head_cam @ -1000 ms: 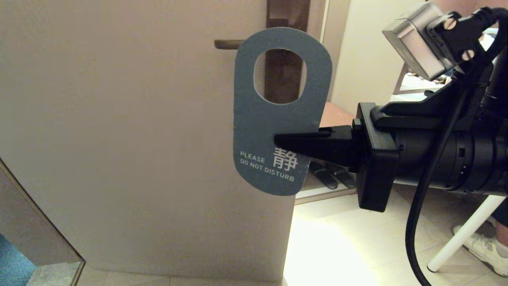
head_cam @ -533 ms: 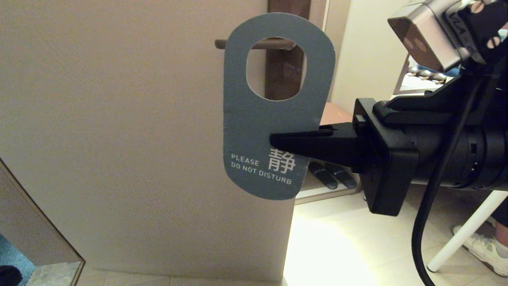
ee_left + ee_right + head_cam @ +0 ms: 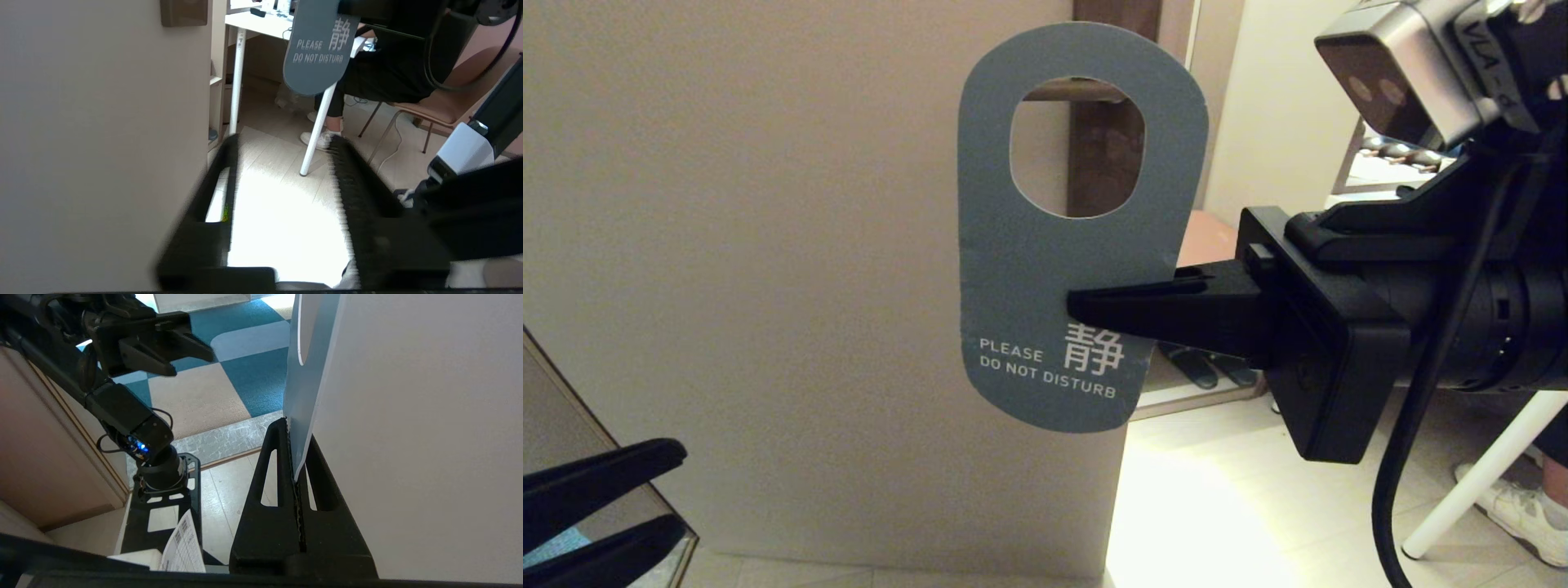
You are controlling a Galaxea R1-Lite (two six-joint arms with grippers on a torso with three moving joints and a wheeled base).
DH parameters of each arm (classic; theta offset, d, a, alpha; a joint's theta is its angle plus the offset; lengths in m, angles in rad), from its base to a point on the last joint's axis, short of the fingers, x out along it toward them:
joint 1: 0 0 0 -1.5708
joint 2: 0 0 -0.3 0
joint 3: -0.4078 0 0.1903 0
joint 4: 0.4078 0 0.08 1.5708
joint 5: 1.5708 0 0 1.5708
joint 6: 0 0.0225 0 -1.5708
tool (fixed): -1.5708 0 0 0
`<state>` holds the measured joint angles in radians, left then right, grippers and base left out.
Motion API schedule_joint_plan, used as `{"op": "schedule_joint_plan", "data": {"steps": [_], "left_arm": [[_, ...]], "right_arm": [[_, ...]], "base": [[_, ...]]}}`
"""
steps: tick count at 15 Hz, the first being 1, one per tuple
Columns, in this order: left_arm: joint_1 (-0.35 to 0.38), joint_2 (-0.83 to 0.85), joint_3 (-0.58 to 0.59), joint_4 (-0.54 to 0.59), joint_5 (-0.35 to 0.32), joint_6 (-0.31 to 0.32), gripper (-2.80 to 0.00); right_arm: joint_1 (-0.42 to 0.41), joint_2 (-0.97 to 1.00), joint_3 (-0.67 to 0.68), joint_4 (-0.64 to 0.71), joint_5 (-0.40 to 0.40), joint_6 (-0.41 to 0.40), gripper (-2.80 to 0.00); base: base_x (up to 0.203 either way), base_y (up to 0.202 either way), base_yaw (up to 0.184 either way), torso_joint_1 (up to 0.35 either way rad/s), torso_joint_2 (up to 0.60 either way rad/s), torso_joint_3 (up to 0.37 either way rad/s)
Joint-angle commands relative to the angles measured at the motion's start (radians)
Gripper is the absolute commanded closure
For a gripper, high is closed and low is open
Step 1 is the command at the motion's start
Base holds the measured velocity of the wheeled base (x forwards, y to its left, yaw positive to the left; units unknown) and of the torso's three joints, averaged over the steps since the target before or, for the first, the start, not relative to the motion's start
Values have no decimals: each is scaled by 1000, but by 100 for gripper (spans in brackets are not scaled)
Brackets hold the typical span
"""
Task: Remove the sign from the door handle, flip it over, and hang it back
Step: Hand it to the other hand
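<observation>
Holding the sign [image 3: 1045, 269] clamped, your right end effector [image 3: 1082, 309] has pulled it off the door handle [image 3: 1072, 90]; the left end effector [image 3: 645, 494], fingers apart, has risen for the flip.

The flat blue-grey card sign [image 3: 1045, 269] stands upright before the door, "PLEASE DO NOT DISTURB" facing near. Through its big round hole shows the slim dark-brown metal door handle [image 3: 1072, 90], crossing the hole's top edge.
</observation>
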<state>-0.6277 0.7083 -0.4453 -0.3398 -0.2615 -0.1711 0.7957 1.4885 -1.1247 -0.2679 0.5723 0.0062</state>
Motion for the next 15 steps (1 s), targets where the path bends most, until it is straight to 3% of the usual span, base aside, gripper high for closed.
{"op": "schedule_joint_plan", "data": {"steps": [1,4,7,15], "left_arm": [[-1,83,0,-40,-2,-3,-280],[-1,162,0,-112,-14,-4,-280],[-1,224,0,-184,-80,-5,-280],[-1,282,-13,-188,-141,-6,-280]], "right_arm": [[0,22,-18,-2,5,1,0],[0,47,-46,-2,47,1,0],[0,67,-69,-2,77,2,0],[0,83,-69,-1,263,8,0]], "base": [[0,0,0,0,0,0],[0,0,0,0,0,0],[0,0,0,0,0,0],[0,0,0,0,0,0]]}}
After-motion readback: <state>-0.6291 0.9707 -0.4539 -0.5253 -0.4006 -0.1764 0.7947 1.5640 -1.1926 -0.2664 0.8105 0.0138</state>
